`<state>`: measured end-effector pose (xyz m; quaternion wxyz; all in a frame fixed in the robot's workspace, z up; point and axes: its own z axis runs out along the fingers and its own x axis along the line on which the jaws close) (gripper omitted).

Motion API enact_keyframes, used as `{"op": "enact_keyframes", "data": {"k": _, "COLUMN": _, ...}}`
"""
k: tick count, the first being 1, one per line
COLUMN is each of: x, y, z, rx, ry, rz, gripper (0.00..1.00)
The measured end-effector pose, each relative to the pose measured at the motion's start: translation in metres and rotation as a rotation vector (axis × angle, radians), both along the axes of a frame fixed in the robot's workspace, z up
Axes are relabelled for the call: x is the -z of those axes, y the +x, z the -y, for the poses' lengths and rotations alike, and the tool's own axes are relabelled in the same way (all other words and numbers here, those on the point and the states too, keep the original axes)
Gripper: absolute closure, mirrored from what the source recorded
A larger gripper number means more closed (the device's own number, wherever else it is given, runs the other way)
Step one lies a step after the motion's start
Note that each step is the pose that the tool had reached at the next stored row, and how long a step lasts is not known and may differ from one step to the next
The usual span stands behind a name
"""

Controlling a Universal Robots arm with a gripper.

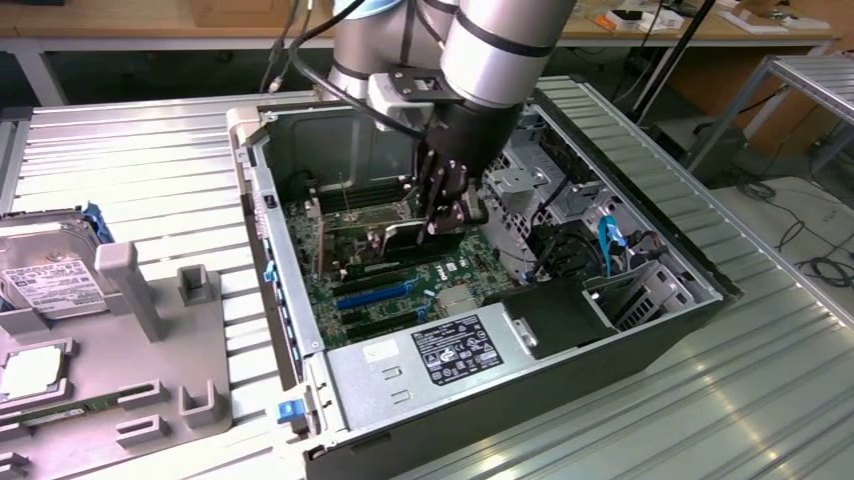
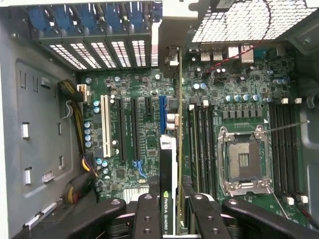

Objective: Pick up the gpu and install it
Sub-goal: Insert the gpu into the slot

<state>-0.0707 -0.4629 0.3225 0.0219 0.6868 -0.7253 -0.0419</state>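
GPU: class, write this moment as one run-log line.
held: gpu | by: fingers | pose: on edge | where: over motherboard, inside case

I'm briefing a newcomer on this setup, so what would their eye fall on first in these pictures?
The big grey robot arm reaching into the open computer case at the middle of the exterior view. Its gripper is shut on the gpu, held on edge over the motherboard slots, near the empty CPU socket.
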Motion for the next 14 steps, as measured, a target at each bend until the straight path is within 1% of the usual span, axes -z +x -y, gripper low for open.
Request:
{"op": "enact_keyframes", "data": {"k": 1, "x": 0.0035, "y": -0.003, "z": 0.0014, "rx": 0.000, "ry": 0.0000, "rz": 0.0000, "gripper": 0.73}}
{"op": "enact_keyframes", "data": {"k": 3, "x": 0.0074, "y": -0.004, "z": 0.0029, "rx": 0.000, "ry": 0.0000, "rz": 0.0000, "gripper": 0.73}}
{"op": "enact_keyframes", "data": {"k": 5, "x": 0.0135, "y": -0.005, "z": 0.0035, "rx": -0.002, "ry": 0.0000, "rz": 0.0011, "gripper": 0.73}}
{"op": "enact_keyframes", "data": {"k": 6, "x": 0.0141, "y": -0.005, "z": 0.0034, "rx": -0.003, "ry": -0.0001, "rz": 0.0026, "gripper": 0.73}}
{"op": "enact_keyframes", "data": {"k": 7, "x": 0.0141, "y": -0.005, "z": 0.0034, "rx": -0.003, "ry": 0.0005, "rz": 0.0026, "gripper": 0.73}}
{"op": "enact_keyframes", "data": {"k": 9, "x": 0.0148, "y": -0.005, "z": 0.0033, "rx": -0.007, "ry": -0.0013, "rz": 0.0205, "gripper": 0.73}}
{"op": "enact_keyframes", "data": {"k": 10, "x": 0.0164, "y": -0.005, "z": 0.0033, "rx": -0.008, "ry": -0.0021, "rz": 0.0265, "gripper": 0.73}}
{"op": "enact_keyframes", "data": {"k": 11, "x": 0.0178, "y": -0.006, "z": 0.0033, "rx": -0.008, "ry": -0.0024, "rz": 0.0276, "gripper": 0.73}}
{"op": "enact_keyframes", "data": {"k": 14, "x": 0.0230, "y": -0.010, "z": 0.0033, "rx": -0.008, "ry": -0.0024, "rz": 0.0336, "gripper": 0.73}}
